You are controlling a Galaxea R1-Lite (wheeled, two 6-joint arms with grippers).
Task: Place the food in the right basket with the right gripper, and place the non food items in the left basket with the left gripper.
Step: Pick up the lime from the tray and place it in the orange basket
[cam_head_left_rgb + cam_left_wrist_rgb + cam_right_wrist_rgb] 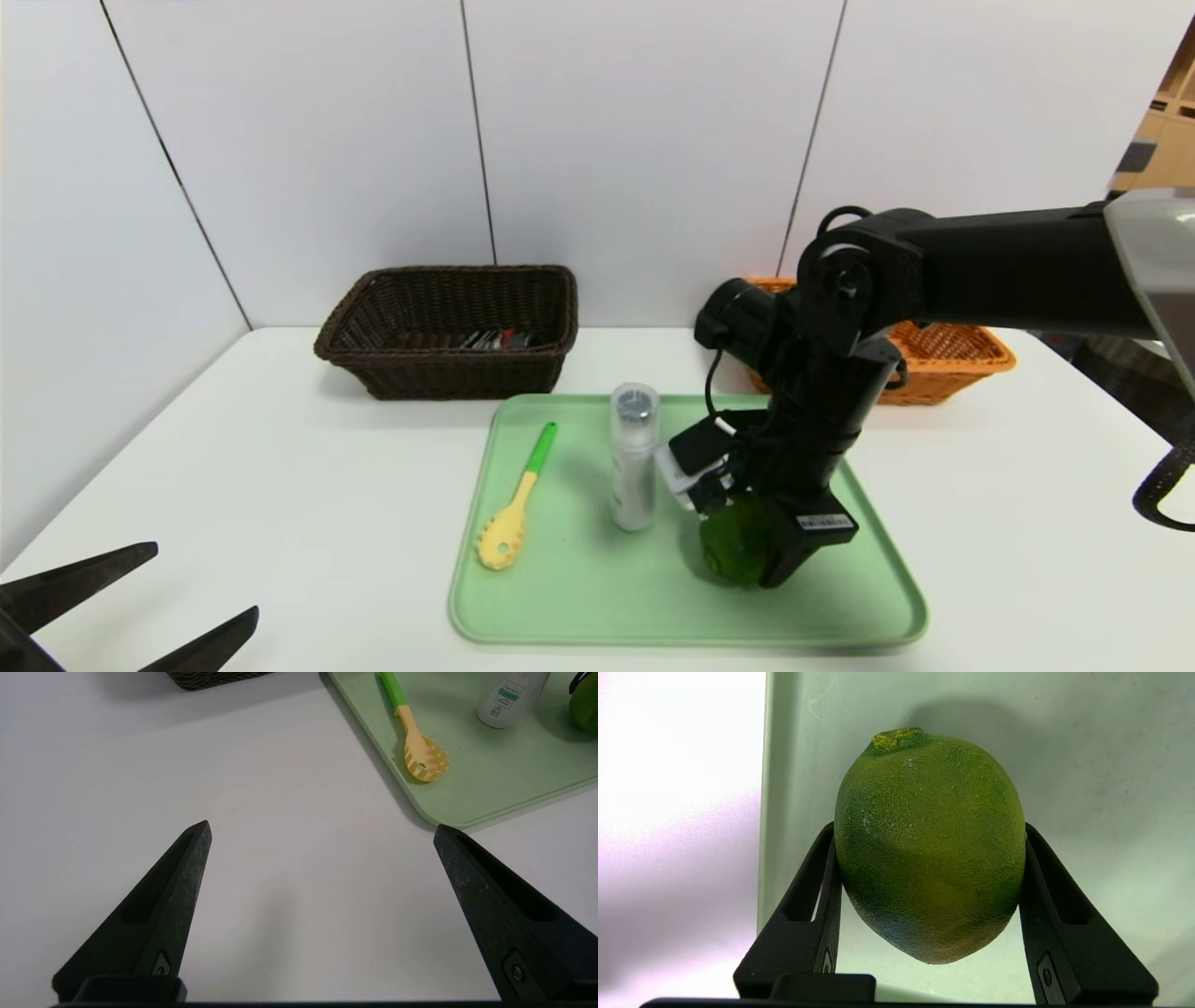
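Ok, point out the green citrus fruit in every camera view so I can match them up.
Head view: the green citrus fruit sits on the tray's right half, between the right gripper fingers.
Left wrist view: only a green sliver at the picture's edge, beyond the white bottle.
Right wrist view: it fills the centre, both fingers against its sides.
Shared landmark: the green tray.

A white tabletop (280, 485) carries a pale green tray (579, 597) near its front middle, white wall panels (644, 140) with dark seams stand behind it, and wooden shelving (1172, 131) shows past the far right edge.
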